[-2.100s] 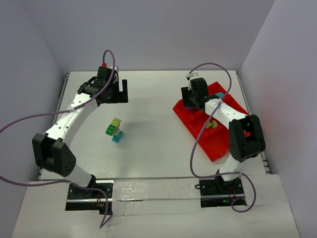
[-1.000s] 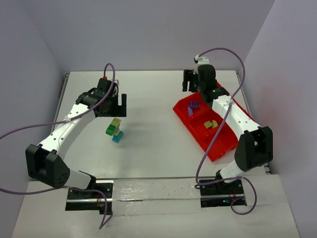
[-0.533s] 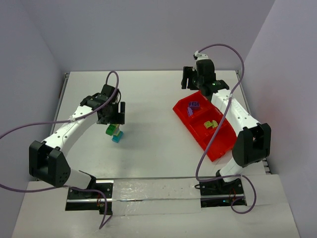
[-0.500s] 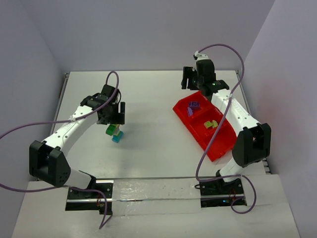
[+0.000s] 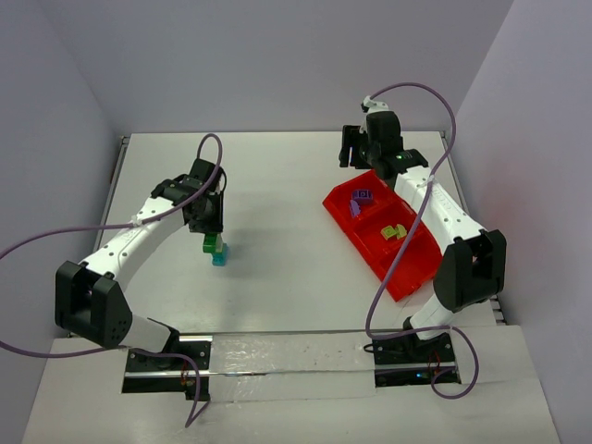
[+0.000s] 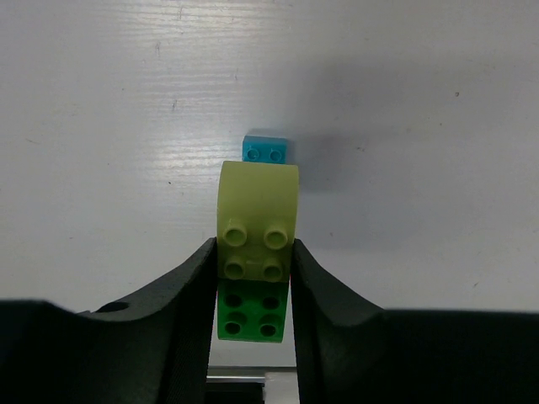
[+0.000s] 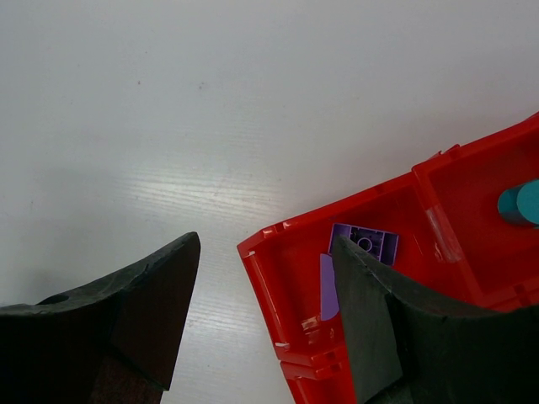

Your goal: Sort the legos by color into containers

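Legos snapped into a short stack [image 5: 215, 248] sit on the table [image 6: 421, 126], left of the middle and well apart from the red tray [image 5: 412, 270] on the right. The left claw [image 6: 253, 248] is squeezed shut on the pale yellow brick [image 6: 258, 210]. A green brick [image 6: 251, 313] joins it at one end and a teal brick [image 6: 267, 150] peeks out at the other. The right claw [image 7: 265, 244] is open and holds nothing. It hangs over the tray's far left corner, where purple bricks [image 7: 364, 244] lie. I think the best way is to lift slowly, keep the squeeze tight, then pull the colors apart, since each color needs its own box.
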Controlling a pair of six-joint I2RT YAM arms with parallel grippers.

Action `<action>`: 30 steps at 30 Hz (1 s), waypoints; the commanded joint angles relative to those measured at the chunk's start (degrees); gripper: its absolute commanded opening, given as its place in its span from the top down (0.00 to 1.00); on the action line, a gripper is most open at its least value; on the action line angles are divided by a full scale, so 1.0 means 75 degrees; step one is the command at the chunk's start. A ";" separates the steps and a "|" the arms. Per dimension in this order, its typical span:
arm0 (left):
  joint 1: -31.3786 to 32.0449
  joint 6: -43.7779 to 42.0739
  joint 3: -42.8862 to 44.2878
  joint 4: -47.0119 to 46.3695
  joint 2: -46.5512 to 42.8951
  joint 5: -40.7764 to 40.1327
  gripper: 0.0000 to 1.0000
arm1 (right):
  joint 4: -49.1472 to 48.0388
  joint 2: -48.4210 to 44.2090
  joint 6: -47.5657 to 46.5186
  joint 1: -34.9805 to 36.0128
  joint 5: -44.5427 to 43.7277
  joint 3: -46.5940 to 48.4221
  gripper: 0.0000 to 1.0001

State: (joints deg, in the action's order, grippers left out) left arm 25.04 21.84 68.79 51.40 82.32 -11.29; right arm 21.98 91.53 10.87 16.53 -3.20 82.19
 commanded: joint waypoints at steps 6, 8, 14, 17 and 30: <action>0.0014 -0.0019 0.1039 -0.0049 0.0124 0.0539 1.00 | 0.0146 -0.0178 -0.0155 0.0045 0.0654 0.0345 0.29; -0.0019 0.0033 0.1340 -0.0212 0.0089 0.1151 1.00 | 0.0087 -0.0243 -0.0342 0.0045 0.1136 0.0310 0.29; -0.0325 0.0293 0.1527 -0.0967 0.0065 0.3331 1.00 | -0.0302 -0.0496 -0.0716 0.0034 0.3115 -0.0092 0.29; -0.0670 0.0498 0.0941 -0.1845 -0.0146 0.4324 1.00 | -0.0423 -0.0446 -0.0572 0.0029 0.4136 -0.0218 0.29; -0.2724 0.2548 -0.0956 -0.5625 -0.0753 0.8716 1.00 | -0.1018 -0.0083 0.0145 -0.0001 0.7334 -0.0599 0.25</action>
State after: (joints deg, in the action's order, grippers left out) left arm 6.78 33.11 63.79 23.62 79.86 41.36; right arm 18.80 90.59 9.61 16.58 42.15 79.18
